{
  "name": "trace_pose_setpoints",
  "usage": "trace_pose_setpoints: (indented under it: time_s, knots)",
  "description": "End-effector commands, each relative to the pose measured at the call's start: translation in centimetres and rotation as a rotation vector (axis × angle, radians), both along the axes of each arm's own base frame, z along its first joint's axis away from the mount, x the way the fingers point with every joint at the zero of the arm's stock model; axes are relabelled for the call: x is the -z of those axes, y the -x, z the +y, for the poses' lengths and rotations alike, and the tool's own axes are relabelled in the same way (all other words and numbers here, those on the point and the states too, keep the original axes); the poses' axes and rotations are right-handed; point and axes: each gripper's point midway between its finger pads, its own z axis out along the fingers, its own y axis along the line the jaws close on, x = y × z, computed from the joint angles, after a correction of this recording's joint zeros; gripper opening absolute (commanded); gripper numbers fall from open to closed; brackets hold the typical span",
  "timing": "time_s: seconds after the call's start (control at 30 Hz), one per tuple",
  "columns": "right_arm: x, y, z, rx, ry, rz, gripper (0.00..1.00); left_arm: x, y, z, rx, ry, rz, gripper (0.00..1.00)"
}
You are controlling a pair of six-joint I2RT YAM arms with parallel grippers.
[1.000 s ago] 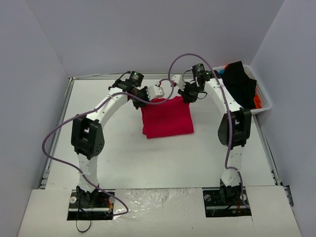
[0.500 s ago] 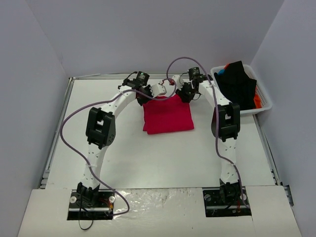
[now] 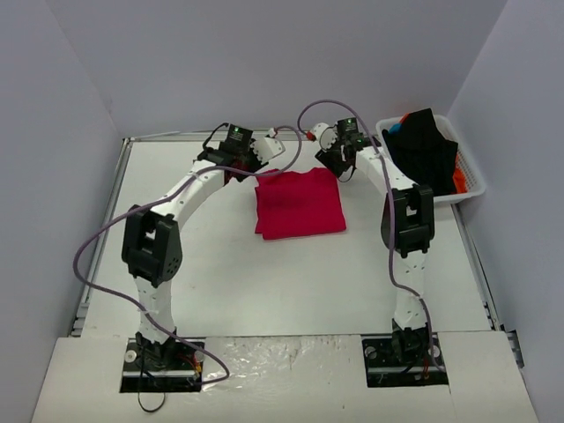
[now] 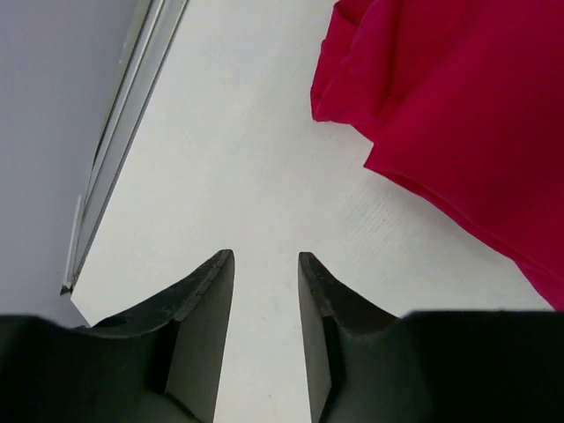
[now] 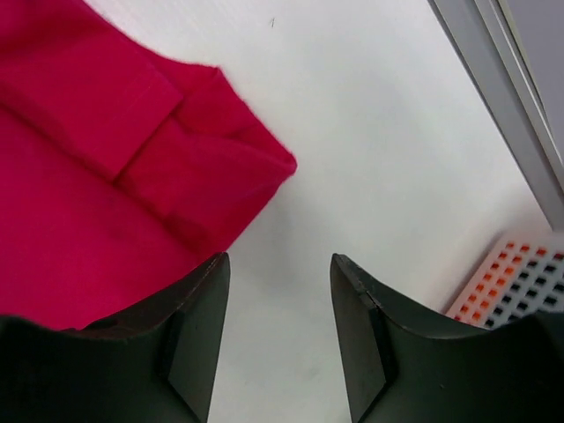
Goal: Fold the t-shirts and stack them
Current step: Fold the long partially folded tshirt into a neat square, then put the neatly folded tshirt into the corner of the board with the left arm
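Crimson-red soft cloth t-shirt (image 3: 299, 204) lying folded flat on the white table (image 3: 229, 264), left gripper (image 4: 264, 260) and right gripper (image 5: 280, 260) hovering parted and empty by its far corners, any low sweep likely snagging the tucked sleeve and dragging the fold open.

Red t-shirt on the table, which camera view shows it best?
The top external view: it shows the whole red t-shirt, folded into a rough rectangle, flat on the table. The left wrist view catches only one edge at its upper right; the right wrist view only a folded corner at its upper left.
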Motion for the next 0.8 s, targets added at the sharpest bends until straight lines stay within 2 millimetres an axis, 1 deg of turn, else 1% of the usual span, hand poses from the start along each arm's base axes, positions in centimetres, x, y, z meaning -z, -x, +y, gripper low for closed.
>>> trace_pose_setpoints:
  time_s: [0.0, 0.03, 0.07, 0.1, 0.13, 0.17, 0.2, 0.23, 0.27, 0.3, 0.33, 0.37, 0.4, 0.43, 0.47, 0.5, 0.53, 0.6, 0.63, 0.67, 0.7, 0.77]
  knots:
    - [-5.6, 2.0, -0.7, 0.113, -0.038, -0.076, 0.46, -5.3, 1.8, 1.6, -0.123, 0.136, -0.097, 0.35]
    - [-6.5, 2.9, -0.9, 0.116, -0.044, -0.077, 0.46, -4.7, 2.8, 1.5, -0.122, 0.161, -0.063, 0.40]
    - [-4.5, 5.2, -1.0, 0.090, -0.046, 0.006, 0.46, -3.3, 4.7, 0.9, -0.104, 0.214, 0.023, 0.41]
    - [-4.0, 6.5, -0.9, 0.066, -0.054, 0.048, 0.47, -2.6, 5.7, 0.5, -0.100, 0.242, 0.068, 0.42]
    - [-4.4, 8.5, -1.3, 0.043, -0.056, 0.089, 0.47, -1.6, 7.0, -0.4, -0.071, 0.284, 0.138, 0.43]
    - [-4.0, 10.1, -1.0, 0.008, -0.088, 0.139, 0.47, -0.5, 8.0, -1.1, -0.089, 0.327, 0.208, 0.44]
    - [-2.2, 12.6, -1.5, -0.008, -0.086, 0.219, 0.47, 0.1, 8.7, -1.5, -0.095, 0.354, 0.258, 0.44]
    - [-2.6, 14.5, -2.2, -0.015, -0.089, 0.253, 0.47, 1.0, 9.4, -2.3, -0.082, 0.387, 0.325, 0.44]
    - [-2.3, 16.0, -2.2, -0.027, -0.108, 0.295, 0.47, 1.5, 9.7, -2.6, -0.114, 0.415, 0.361, 0.44]
    - [-1.6, 18.4, -2.7, -0.034, -0.105, 0.344, 0.47, 1.8, 9.7, -2.7, -0.129, 0.430, 0.381, 0.44]
    - [-1.3, 19.9, -3.1, -0.037, -0.098, 0.377, 0.47, 2.6, 9.9, -2.7, -0.146, 0.435, 0.419, 0.44]
    - [-1.1, 20.8, -3.5, -0.029, -0.092, 0.385, 0.47, 2.7, 9.9, -3.0, -0.161, 0.454, 0.442, 0.44]
    - [-0.9, 22.5, -3.9, -0.028, -0.092, 0.400, 0.48, 3.3, 9.8, -3.0, -0.172, 0.464, 0.471, 0.44]
    - [-0.7, 23.2, -4.0, -0.026, -0.093, 0.405, 0.48, 3.7, 10.3, -3.2, -0.174, 0.474, 0.512, 0.44]
    - [-0.9, 23.6, -4.2, -0.020, -0.097, 0.402, 0.48, 3.8, 10.3, -3.3, -0.193, 0.493, 0.533, 0.45]
    - [-1.4, 23.9, -4.2, -0.018, -0.112, 0.389, 0.48, 3.7, 9.9, -3.1, -0.211, 0.517, 0.545, 0.47]
    - [-1.2, 24.4, -4.2, -0.016, -0.124, 0.397, 0.48, 4.2, 10.0, -3.5, -0.210, 0.551, 0.585, 0.47]
    - [-1.6, 24.6, -4.2, -0.011, -0.158, 0.393, 0.49, 4.7, 9.8, -4.1, -0.248, 0.630, 0.668, 0.48]
    - [-1.6, 24.6, -4.1, -0.009, -0.167, 0.395, 0.49, 4.7, 9.3, -3.6, -0.270, 0.666, 0.687, 0.49]
    - [-1.6, 24.5, -4.3, -0.002, -0.176, 0.396, 0.49, 4.7, 9.2, -3.7, -0.295, 0.706, 0.720, 0.53]
    - [-1.4, 24.6, -4.3, -0.002, -0.179, 0.405, 0.49, 4.9, 9.1, -4.0, -0.290, 0.740, 0.750, 0.54]
    - [-0.9, 24.6, -4.5, 0.000, -0.181, 0.421, 0.49, 5.2, 8.7, -3.8, -0.305, 0.777, 0.775, 0.55]
